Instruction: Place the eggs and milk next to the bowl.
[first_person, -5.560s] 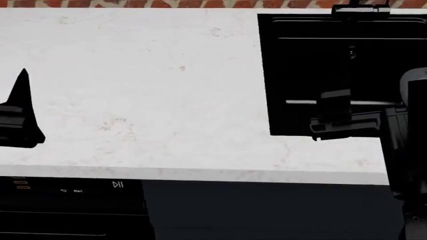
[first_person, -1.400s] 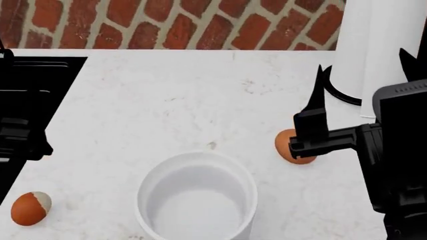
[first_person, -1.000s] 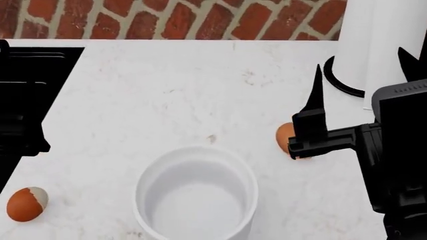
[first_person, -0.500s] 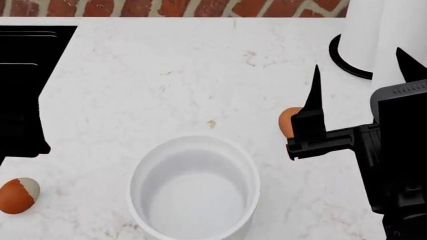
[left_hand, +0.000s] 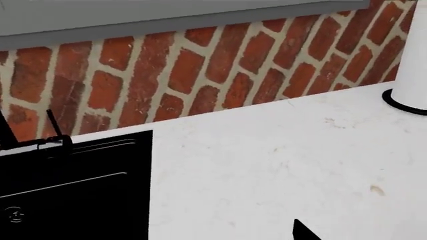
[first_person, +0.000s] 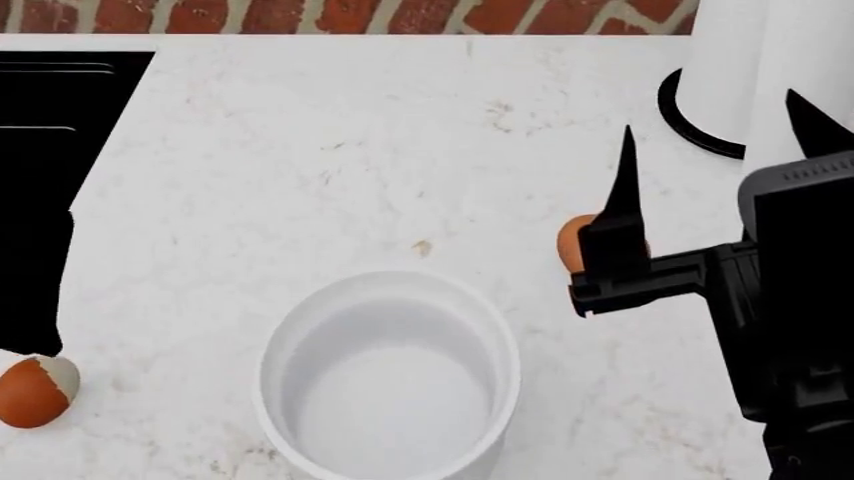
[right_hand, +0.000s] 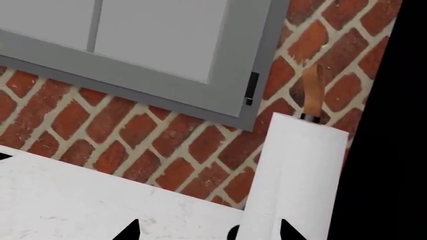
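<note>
The plain brown egg (first_person: 574, 243) is small, round, slippery and easy to crack. Open right jaws (first_person: 707, 160) should pinch its sides softly. Left jaws: can't tell.

white bowl (first_person: 388, 377) on counter (first_person: 334, 150), egg (first_person: 36, 391) left, right gripper (first_person: 714, 170) open

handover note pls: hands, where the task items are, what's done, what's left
Right hand: open, empty, hovering by the plain egg.
Left hand: only partly visible, at the left of the head view.
Bowl: on the counter, front centre.
Plain egg sits right of the bowl, apart from it; patched egg lies far left of it.
Milk: not in view.
Left: judge whether the plain egg is close enough, move the patched egg, find the milk.
</note>
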